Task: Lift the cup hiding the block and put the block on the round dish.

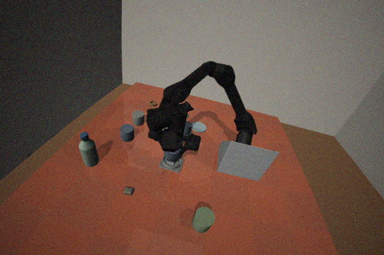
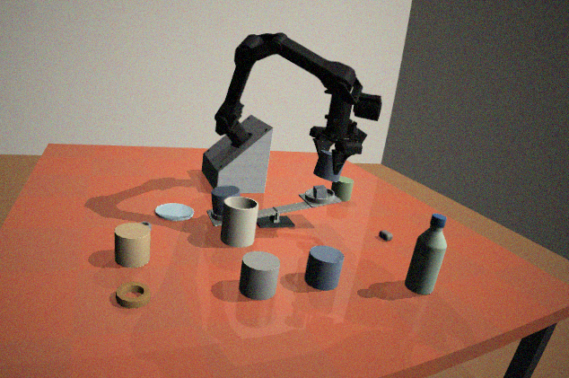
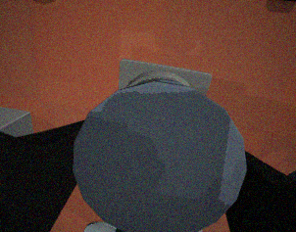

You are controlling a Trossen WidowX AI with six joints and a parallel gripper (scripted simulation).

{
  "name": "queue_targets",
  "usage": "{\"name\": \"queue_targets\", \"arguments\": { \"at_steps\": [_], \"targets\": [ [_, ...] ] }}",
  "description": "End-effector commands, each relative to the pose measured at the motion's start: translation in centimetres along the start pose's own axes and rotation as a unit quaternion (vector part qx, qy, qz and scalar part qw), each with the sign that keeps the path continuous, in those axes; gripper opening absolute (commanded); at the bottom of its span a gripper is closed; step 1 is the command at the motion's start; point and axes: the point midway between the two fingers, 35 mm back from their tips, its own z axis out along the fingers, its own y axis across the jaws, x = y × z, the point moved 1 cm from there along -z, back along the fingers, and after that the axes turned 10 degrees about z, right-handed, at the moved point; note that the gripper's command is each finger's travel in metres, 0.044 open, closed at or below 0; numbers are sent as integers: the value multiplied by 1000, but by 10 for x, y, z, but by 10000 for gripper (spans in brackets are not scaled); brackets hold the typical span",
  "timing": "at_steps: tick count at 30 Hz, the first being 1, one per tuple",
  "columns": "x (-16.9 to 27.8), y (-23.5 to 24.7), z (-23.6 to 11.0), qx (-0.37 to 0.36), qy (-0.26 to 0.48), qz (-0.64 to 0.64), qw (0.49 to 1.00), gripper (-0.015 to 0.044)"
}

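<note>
the blue cup [image 2: 327, 165] is a plain, slightly tapered cylinder in dull slate blue, held upside down in the air with its closed end facing the wrist camera, where it shows as a faceted round face [image 3: 160, 158]. the pincer [image 2: 331, 162] is clamped on its sides and holds it just above the raised end of the balance [image 2: 293, 206]. on that end's grey square pad sits a small grey block [image 2: 319, 191] on a round seat, uncovered. the second blue cup [image 2: 223, 197] stands on the lower end of the balance, partly behind a tan open cup [image 2: 239, 221]. the pale blue round dish [image 2: 174, 211] lies on the desk [image 2: 68, 171] just beside that lower end, toward the desk's left edge in the exterior view. a small green cylinder [image 2: 343, 188] stands just behind the block's pad. nearer the front edge stand a tan cylinder [image 2: 132, 244], a brown ring [image 2: 133, 294], a grey cylinder [image 2: 259, 275], a blue cylinder [image 2: 324, 268] and a green bottle [image 2: 426, 255] with a blue cap.
</note>
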Motion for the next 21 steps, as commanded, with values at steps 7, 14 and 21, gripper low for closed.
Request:
{"name": "queue_targets", "arguments": {
  "at_steps": [7,14,21],
  "targets": [
    [0,1,-16,1,-4,3,1000,0],
    [1,2,-25,1,-3,3,1000,0],
    [2,2,-18,0,1,0,1000,0]
  ]
}}
